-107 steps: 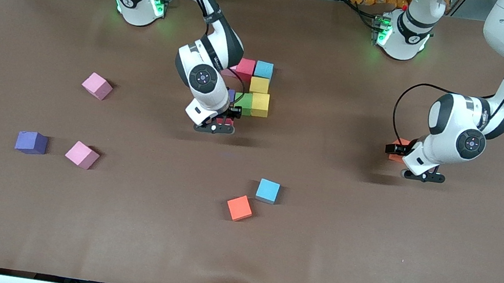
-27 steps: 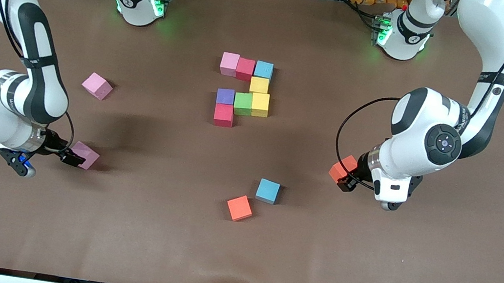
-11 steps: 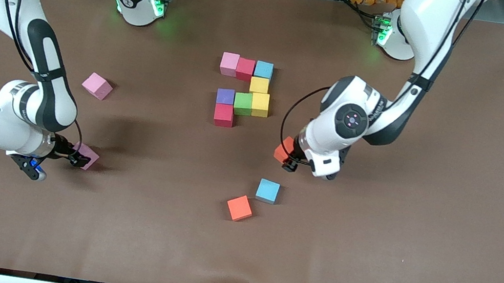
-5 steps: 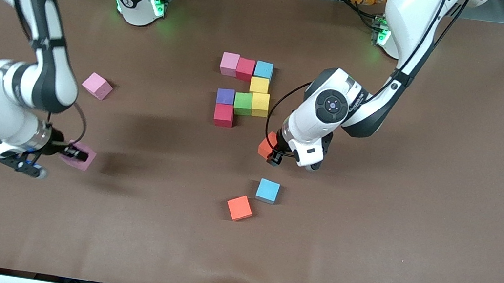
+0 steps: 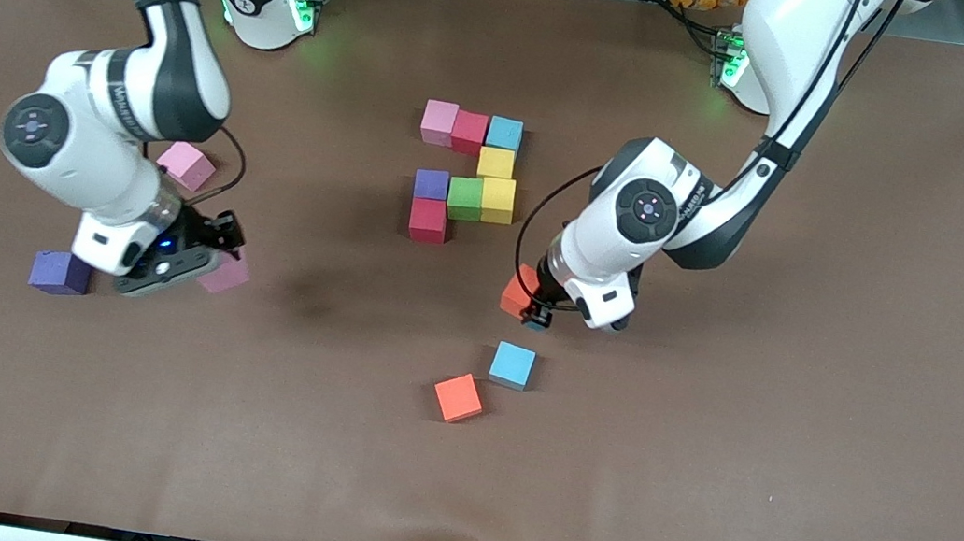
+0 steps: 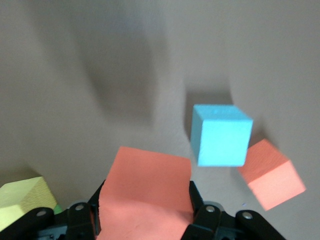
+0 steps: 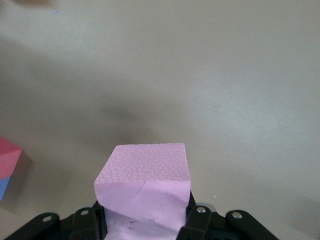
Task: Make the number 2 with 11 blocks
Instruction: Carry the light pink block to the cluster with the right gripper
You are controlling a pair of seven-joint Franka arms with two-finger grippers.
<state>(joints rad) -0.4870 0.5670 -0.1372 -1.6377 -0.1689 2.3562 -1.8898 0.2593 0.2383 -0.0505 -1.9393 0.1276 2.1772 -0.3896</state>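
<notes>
Front view: brown table (image 5: 797, 447) spans the whole scene, both arms reaching out over it

Right arm comes from its base at the table's far edge; right gripper (image 5: 210, 256) is up off the surface, over bare table toward the right arm's end, fingers clamped on a pink block (image 5: 225, 274). Right wrist view confirms it: pink block (image 7: 145, 192) pinched between both fingers (image 7: 197, 220), shadow on the table under it

Left arm reaches from its base toward the table's middle; left gripper (image 5: 529, 304) is closed on an orange-red block (image 5: 517, 295), over bare table between the partly built number 2 and two loose blocks. Left wrist view: that block (image 6: 145, 200) is squeezed between the fingers, with the light blue block (image 6: 221, 135) and another orange block (image 6: 270, 175) on the table below

Partly built number 2 (image 5: 467, 174) sits mid-table, eight blocks touching: far row pink, red, light blue; one yellow nearer the camera under the light blue; next row purple, green, yellow; one red block (image 5: 428, 220) nearest, under the purple

Loose blocks:
- light blue (image 5: 512, 365), nearer the camera than the figure
- orange (image 5: 457, 397), just beside it and nearer still
- pink (image 5: 186, 165), toward the right arm's end
- purple (image 5: 60, 272), same end, beside the right gripper's body
</notes>
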